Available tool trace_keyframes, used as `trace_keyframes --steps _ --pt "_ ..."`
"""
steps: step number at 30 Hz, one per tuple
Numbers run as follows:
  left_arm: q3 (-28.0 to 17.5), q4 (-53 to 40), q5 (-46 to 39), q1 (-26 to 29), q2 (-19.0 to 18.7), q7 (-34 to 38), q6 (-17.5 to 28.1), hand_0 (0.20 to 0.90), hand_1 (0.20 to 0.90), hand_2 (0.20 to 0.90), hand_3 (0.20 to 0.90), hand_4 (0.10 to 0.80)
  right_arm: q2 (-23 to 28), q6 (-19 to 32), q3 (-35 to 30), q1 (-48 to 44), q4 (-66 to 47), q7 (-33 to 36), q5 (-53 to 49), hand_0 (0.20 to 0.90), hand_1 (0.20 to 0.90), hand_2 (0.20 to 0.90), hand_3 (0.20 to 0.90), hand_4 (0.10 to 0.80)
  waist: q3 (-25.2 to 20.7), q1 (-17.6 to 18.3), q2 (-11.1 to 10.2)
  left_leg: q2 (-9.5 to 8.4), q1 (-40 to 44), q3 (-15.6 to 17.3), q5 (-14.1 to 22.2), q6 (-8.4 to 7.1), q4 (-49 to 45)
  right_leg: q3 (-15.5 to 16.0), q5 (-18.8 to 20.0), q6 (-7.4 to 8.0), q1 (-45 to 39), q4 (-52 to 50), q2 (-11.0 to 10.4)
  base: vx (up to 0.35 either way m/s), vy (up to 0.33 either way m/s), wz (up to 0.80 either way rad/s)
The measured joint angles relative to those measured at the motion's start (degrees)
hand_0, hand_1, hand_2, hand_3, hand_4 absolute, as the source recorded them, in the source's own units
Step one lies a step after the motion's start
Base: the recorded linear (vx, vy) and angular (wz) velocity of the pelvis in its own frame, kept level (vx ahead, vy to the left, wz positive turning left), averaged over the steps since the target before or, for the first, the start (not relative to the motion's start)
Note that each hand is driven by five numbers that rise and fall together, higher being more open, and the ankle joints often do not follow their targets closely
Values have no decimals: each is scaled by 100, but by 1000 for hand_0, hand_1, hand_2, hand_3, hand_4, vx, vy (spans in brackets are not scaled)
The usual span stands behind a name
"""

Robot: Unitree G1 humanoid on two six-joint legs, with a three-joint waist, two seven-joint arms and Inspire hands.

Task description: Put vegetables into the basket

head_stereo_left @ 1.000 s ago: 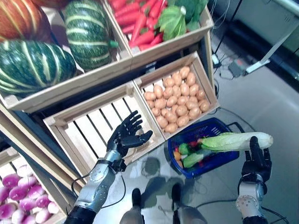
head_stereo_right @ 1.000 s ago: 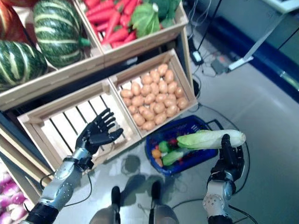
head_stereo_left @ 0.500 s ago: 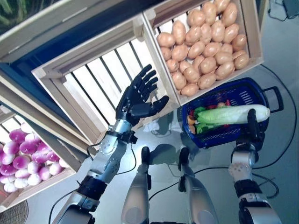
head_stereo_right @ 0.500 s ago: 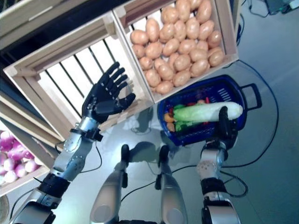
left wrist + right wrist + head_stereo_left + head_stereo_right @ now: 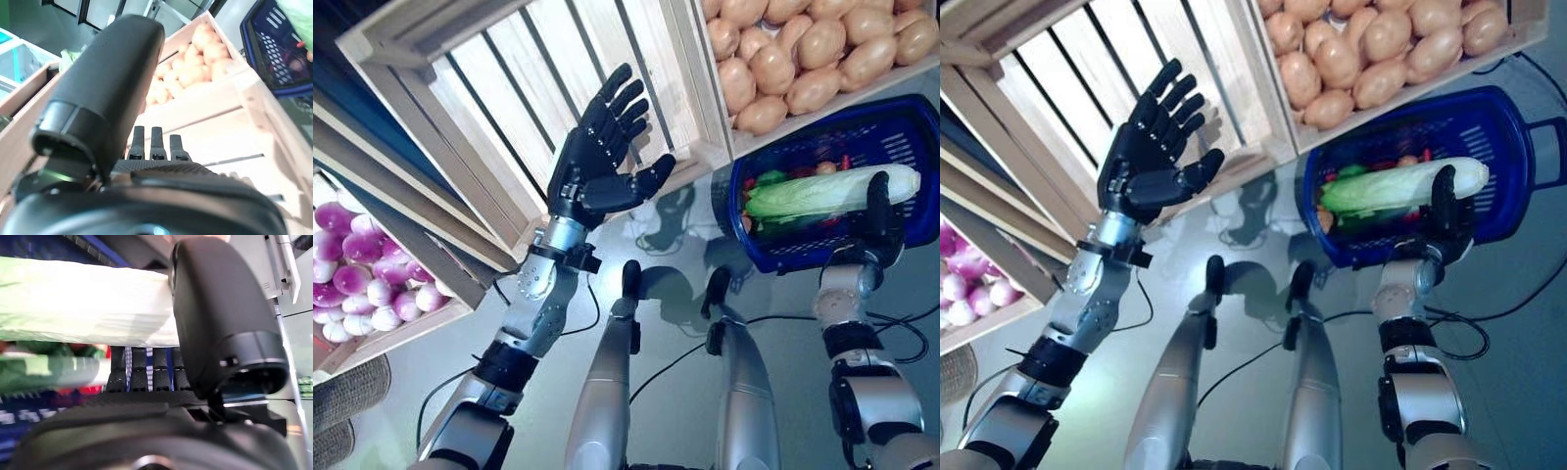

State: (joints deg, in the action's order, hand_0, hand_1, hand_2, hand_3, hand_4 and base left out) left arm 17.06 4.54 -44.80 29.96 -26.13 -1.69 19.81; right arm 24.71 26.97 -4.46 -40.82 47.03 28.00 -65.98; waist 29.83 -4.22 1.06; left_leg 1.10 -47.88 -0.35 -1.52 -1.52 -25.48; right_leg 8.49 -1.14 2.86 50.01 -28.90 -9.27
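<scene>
My right hand (image 5: 880, 211) is shut on a long pale green cabbage (image 5: 822, 191), thumb over it and fingers (image 5: 142, 374) beneath. The cabbage (image 5: 83, 303) lies level across the blue basket (image 5: 1520, 137), just over the vegetables inside; I cannot tell whether it touches them. The basket (image 5: 922, 137) stands on the floor in front of the potato crate and holds green, red and orange vegetables. Further left, my left hand (image 5: 597, 162) is raised with straight, spread fingers before the empty wooden crate, holding nothing.
A wooden crate of potatoes (image 5: 793, 59) sits just behind the basket. Beside it is an empty slatted crate (image 5: 509, 88). A lower crate of purple-white turnips (image 5: 352, 284) is at the far left. Grey floor lies in front.
The camera has tilted down, shifting the whole picture. My right hand has lowered the cabbage towards the vegetables in the basket. The left hand stays open.
</scene>
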Motion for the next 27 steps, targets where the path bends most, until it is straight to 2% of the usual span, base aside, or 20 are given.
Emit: trace_keyframes --steps 7,14,15,16,17,27 --pt "15 -12 -32 63 -9 -9 28 900 900 900 900 800 71 -246 0 -159 277 1129 543 300 300 300 300 400 0 0 0 -34 -330 -91 73 -19 -298 -27 -65 -2 278 -242 -55 -10 -11 5" --pt "17 -19 -100 244 -157 -23 46 900 900 900 900 800 137 -291 -98 -358 457 1308 473 300 300 300 300 400 0 2 0 -73 -533 -97 95 2 -413 -50 -64 3 460 -325 -46 0 0 0" --pt "17 -21 -108 274 -158 -23 46 900 900 900 900 800 136 -286 -113 -412 457 1308 470 387 387 387 387 458 0 4 0 -78 -554 -95 92 8 -416 -52 -63 2 481 -332 -46 0 0 0" --pt "25 -21 -109 296 -158 -23 46 900 900 900 900 800 136 -278 -116 -455 456 1308 463 514 514 514 514 543 0 4 0 -80 -568 -94 89 26 -430 -52 -58 -6 489 -334 -45 -4 37 -1" --pt "37 -24 -111 307 -158 -23 46 900 900 900 900 800 136 -265 -117 -499 452 1307 455 900 900 900 900 800 0 2 0 -80 -569 -90 98 32 -441 -58 -53 -14 489 -338 -45 -2 39 -1" --pt "37 -60 -235 332 -160 -56 47 900 900 900 900 800 135 -8 -146 -606 441 1277 310 900 900 900 900 800 0 -8 0 -101 -513 -77 111 38 -507 -94 -48 -9 432 -353 -51 -1 3 0"
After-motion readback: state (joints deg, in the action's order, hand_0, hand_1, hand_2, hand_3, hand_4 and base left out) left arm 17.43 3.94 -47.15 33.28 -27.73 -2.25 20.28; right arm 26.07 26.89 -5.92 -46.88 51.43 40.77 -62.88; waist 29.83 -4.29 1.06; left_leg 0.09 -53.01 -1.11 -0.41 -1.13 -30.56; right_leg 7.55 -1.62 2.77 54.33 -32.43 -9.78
